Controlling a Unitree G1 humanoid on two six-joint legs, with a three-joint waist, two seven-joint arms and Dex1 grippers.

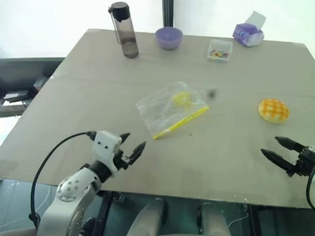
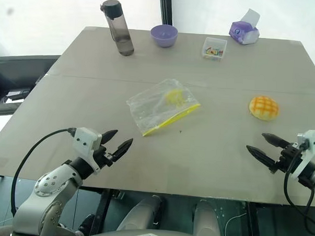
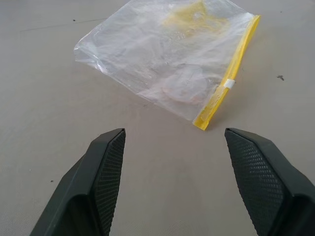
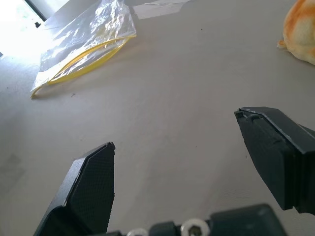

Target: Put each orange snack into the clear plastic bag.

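Observation:
An orange snack [image 1: 273, 110] with a criss-cross top lies on the table's right side; its edge also shows in the right wrist view [image 4: 301, 32]. The clear plastic bag [image 1: 170, 109] with its yellow strip lies flat in the middle of the table [image 1: 234, 152], with something yellow showing inside [image 3: 189, 12]. My left gripper [image 1: 132, 144] hovers open near the front edge, short of the bag [image 3: 167, 54], nothing between its fingers [image 3: 106, 172]. My right gripper [image 1: 274, 146] is open too, in front of the snack and apart from it.
Along the far edge stand a dark water bottle [image 1: 124, 30], a purple bowl [image 1: 168, 38], a small clear box of colourful bits [image 1: 219, 50] and a purple tissue pack [image 1: 248, 33]. Bare tabletop lies between the grippers and around the bag.

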